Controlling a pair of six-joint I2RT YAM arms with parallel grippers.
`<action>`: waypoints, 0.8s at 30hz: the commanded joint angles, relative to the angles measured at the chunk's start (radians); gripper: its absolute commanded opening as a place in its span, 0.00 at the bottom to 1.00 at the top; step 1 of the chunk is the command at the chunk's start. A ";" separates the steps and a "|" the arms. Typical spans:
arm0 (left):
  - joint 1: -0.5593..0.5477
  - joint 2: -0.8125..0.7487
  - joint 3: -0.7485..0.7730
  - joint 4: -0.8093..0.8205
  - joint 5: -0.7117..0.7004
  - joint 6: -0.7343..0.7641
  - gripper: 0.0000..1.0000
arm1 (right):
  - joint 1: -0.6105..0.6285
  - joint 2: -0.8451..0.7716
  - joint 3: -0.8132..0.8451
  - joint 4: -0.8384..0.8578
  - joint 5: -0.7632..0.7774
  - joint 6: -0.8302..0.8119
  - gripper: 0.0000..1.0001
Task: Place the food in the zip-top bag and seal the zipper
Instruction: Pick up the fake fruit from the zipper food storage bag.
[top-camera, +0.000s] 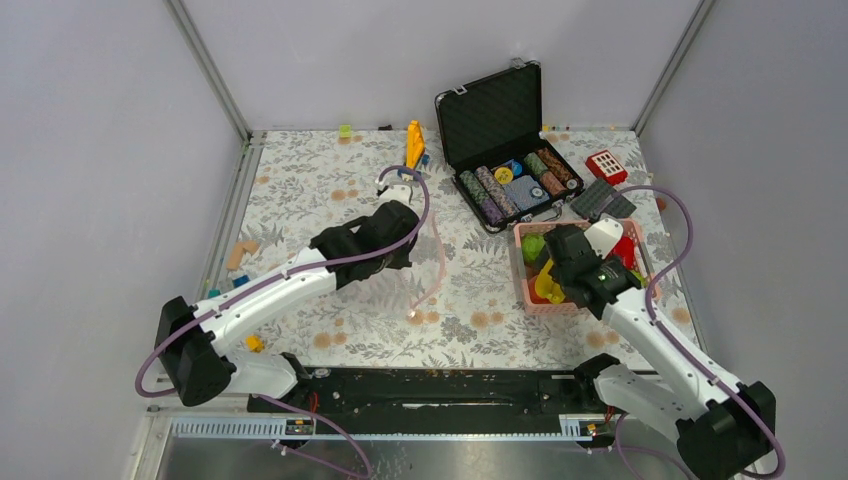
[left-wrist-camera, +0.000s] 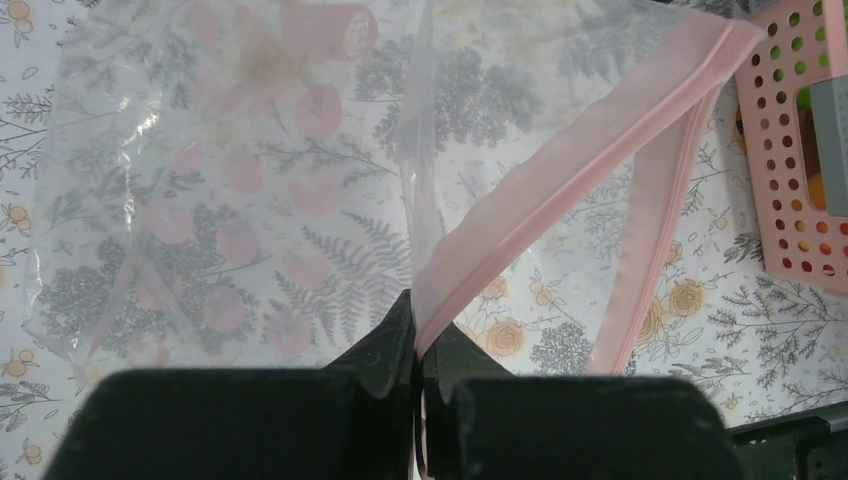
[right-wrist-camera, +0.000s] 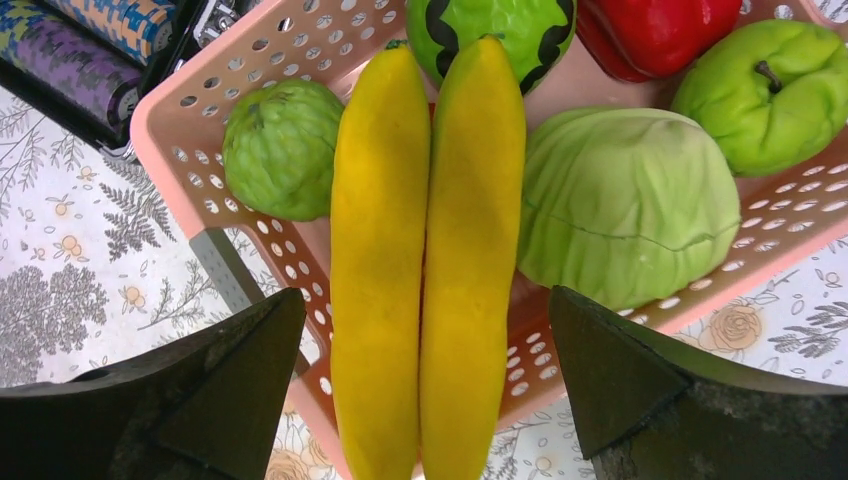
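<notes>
Food (right-wrist-camera: 430, 250) sits in basket (right-wrist-camera: 160, 110); chips (top-camera: 500, 190) in case (top-camera: 490, 115).

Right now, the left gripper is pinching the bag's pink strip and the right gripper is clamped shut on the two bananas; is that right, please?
Not quite. The right gripper is open, its fingers standing clear on either side of the two bananas, as the right wrist view shows. The left gripper is indeed pinching the pink strip of the bag.
</notes>
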 joint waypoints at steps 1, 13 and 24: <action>0.004 -0.026 -0.017 0.055 0.035 0.012 0.00 | -0.012 0.065 -0.002 0.080 0.054 0.058 1.00; 0.004 -0.048 -0.038 0.069 0.051 0.011 0.00 | -0.018 0.173 -0.024 0.088 0.071 0.099 0.87; 0.005 -0.063 -0.029 0.073 0.049 0.010 0.00 | -0.018 -0.009 -0.062 0.088 0.087 0.012 0.53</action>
